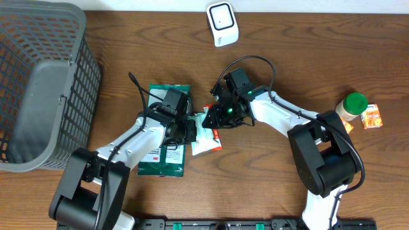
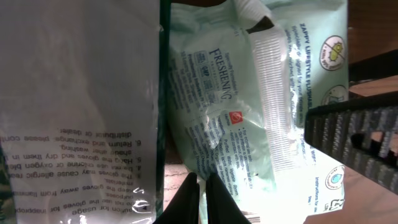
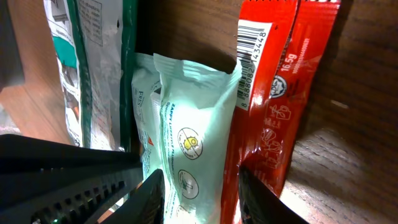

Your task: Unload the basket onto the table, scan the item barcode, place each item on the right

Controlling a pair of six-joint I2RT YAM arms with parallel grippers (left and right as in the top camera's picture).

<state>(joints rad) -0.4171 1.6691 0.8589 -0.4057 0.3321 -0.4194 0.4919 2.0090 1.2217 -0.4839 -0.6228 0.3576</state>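
Observation:
A pale mint wipes packet (image 1: pixel 202 142) lies mid-table beside a red sachet (image 1: pixel 215 132), whose barcode (image 3: pixel 254 57) shows in the right wrist view. My left gripper (image 1: pixel 186 131) is shut, pinching the wipes packet's (image 2: pixel 249 106) left edge between its fingertips (image 2: pixel 214 199). My right gripper (image 3: pixel 202 199) reaches in from the other side. Its jaws stand apart, with the wipes packet (image 3: pixel 193 130) between the fingers. A white scanner (image 1: pixel 222 23) stands at the table's back edge.
A dark green glove pack (image 1: pixel 163 153) lies under the left gripper. A grey mesh basket (image 1: pixel 38 83) fills the far left. A green-capped bottle (image 1: pixel 352 105) and a small orange packet (image 1: pixel 372 116) sit at the right.

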